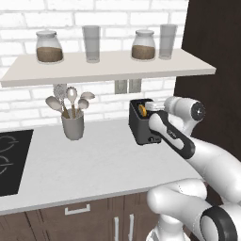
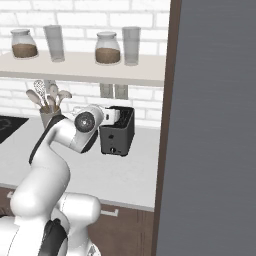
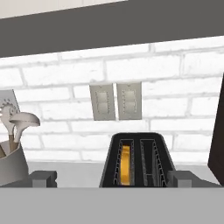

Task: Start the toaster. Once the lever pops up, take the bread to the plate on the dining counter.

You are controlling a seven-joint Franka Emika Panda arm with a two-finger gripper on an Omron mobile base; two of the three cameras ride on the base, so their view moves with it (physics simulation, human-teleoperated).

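The dark grey toaster (image 1: 140, 131) (image 2: 118, 138) (image 3: 136, 138) stands on the white counter against the brick wall, beside a dark tall panel. The bread (image 3: 125, 164) (image 1: 141, 111) sits upright in the left slot and looks orange-tan. My gripper (image 1: 149, 108) (image 2: 113, 116) (image 3: 112, 179) hovers just above the toaster's front top edge. It is open, and its fingertips (image 3: 43, 178) stand wide to either side of the toaster with nothing between them. The plate and the dining counter are out of view.
A grey utensil holder (image 1: 73, 124) (image 2: 48, 116) (image 3: 11, 162) with spoons stands left of the toaster. A shelf (image 1: 108, 67) with jars and glasses hangs close above. A black cooktop (image 1: 9, 160) lies at far left. A tall dark panel (image 2: 215, 125) stands at the right.
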